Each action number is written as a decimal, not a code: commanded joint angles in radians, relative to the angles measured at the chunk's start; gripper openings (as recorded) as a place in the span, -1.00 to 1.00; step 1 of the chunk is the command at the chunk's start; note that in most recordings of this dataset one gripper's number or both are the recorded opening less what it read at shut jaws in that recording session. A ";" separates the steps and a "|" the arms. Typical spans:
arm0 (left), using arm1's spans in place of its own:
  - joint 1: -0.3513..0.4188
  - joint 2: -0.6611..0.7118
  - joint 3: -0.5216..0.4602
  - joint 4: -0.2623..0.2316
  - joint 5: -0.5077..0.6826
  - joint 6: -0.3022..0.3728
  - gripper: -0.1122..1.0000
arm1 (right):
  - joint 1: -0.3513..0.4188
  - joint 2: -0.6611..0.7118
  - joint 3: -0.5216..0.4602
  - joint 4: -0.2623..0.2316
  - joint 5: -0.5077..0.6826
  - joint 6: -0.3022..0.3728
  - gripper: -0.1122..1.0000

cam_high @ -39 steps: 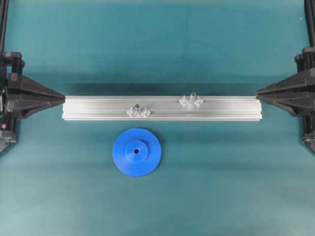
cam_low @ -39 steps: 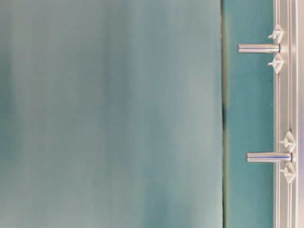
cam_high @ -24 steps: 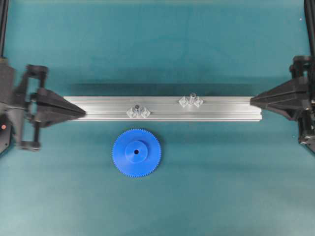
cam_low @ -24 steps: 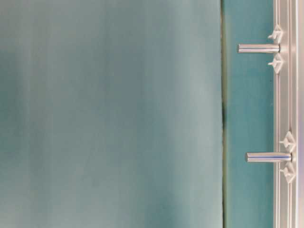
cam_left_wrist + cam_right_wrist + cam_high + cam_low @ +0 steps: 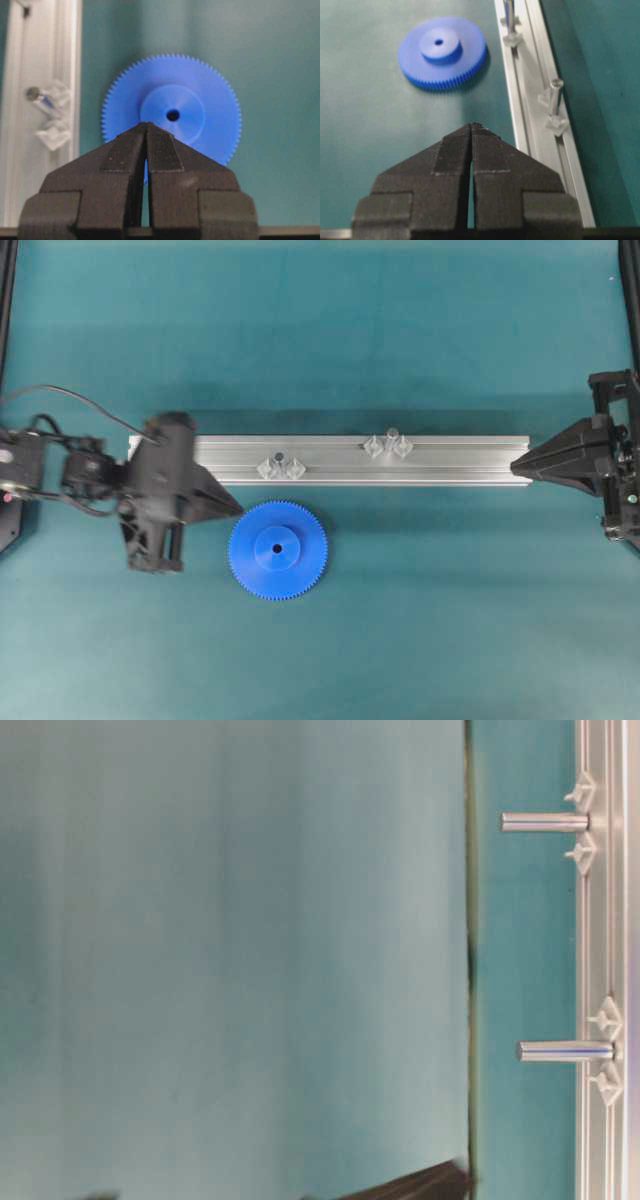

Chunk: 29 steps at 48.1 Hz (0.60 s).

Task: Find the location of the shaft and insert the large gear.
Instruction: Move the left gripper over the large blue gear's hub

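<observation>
The large gear (image 5: 278, 549) is bright blue and lies flat on the teal mat in front of the aluminium rail (image 5: 450, 465). It also shows in the left wrist view (image 5: 200, 90) and the right wrist view (image 5: 442, 52). The shaft (image 5: 391, 436) stands upright on the rail between two clear diamond brackets, right of centre, and shows in the right wrist view (image 5: 555, 94) and the table-level view (image 5: 545, 821). My left gripper (image 5: 238, 510) is shut and empty, its tip just left of the gear's rim (image 5: 146, 125). My right gripper (image 5: 515, 466) is shut and empty at the rail's right end (image 5: 472, 125).
A second, dark-topped pin (image 5: 280, 458) with bunched clear brackets stands on the rail just behind the gear, also in the left wrist view (image 5: 35, 93). The left arm's body (image 5: 155, 495) covers the rail's left end. Teal mat lies all around.
My left gripper has moved right along the rail and forward, up to the gear's left rim. My right gripper has shifted slightly forward at the rail's right end. The gear has not moved.
</observation>
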 commanded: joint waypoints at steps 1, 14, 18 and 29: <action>-0.018 0.043 -0.044 0.003 0.002 0.002 -0.81 | -0.002 0.009 -0.023 -0.005 0.002 0.012 -0.80; -0.021 0.176 -0.149 0.003 0.071 -0.021 -0.78 | -0.023 0.000 -0.017 -0.006 0.006 0.012 -0.80; -0.021 0.204 -0.166 0.003 0.080 -0.021 -0.59 | -0.025 -0.003 -0.017 -0.006 0.015 0.012 -0.80; -0.028 0.238 -0.178 0.003 0.081 -0.021 0.55 | -0.025 -0.005 -0.014 -0.006 0.026 0.014 -0.80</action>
